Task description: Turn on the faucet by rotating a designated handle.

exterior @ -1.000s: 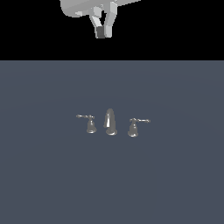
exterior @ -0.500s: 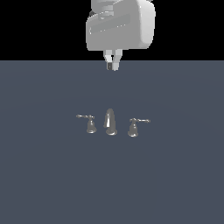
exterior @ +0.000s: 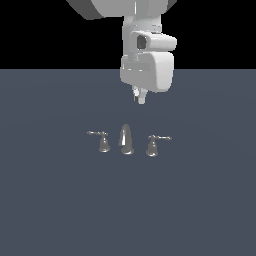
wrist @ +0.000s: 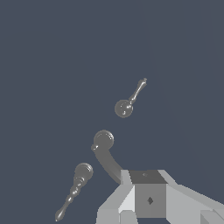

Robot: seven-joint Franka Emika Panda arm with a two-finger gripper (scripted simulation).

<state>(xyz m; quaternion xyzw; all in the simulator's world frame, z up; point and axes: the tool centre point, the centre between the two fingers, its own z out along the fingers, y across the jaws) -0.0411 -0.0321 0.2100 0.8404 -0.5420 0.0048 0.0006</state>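
Slate-grey bench (exterior: 45, 210) fills the lower two thirds of the exterior view, with black background above. At the frame's centre sits a small chrome faucet (exterior: 126, 140): a tapered curved spout between two lever handles on flared bases. The handle (exterior: 154, 144) to be turned stands just right of the spout, its thin lever ending in a knobbed tip that points toward the right edge. Its mirror twin (exterior: 101, 141) stands to the spout's left.

White pincer (exterior: 139, 97) hangs above and behind the spout, touching nothing; its fingertips look close together with nothing between them (whether fully closed, I cannot tell).

Judging by looks, the lever is rigid, smooth and slippery, pivoting on a fixed base. Pushing near the knobbed tip should give the best leverage. Bare bench surrounds the set, leaving open room on every side; the spout is the only nearby obstacle.
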